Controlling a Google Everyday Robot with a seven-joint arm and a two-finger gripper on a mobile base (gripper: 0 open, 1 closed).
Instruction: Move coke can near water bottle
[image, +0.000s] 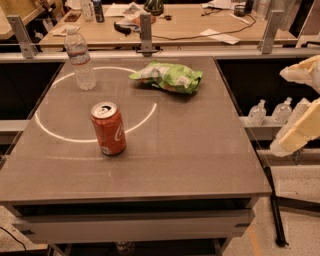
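The coke can (108, 129), red-orange with white script and a silver top, stands upright on the grey table (190, 150), left of centre toward the front. The water bottle (80, 59), clear and ribbed with a white cap and pale label, stands upright at the table's back left, well apart from the can. My gripper (278, 110) hangs off the table's right side, far from both. Its cream fingers (300, 131) are spread apart and hold nothing.
A green chip bag (169, 76) lies at the back centre of the table. A bright light ring (60, 135) marks the tabletop around the can. Small bottles (257, 113) stand on a lower shelf at the right. A cluttered wooden bench (200, 22) runs behind.
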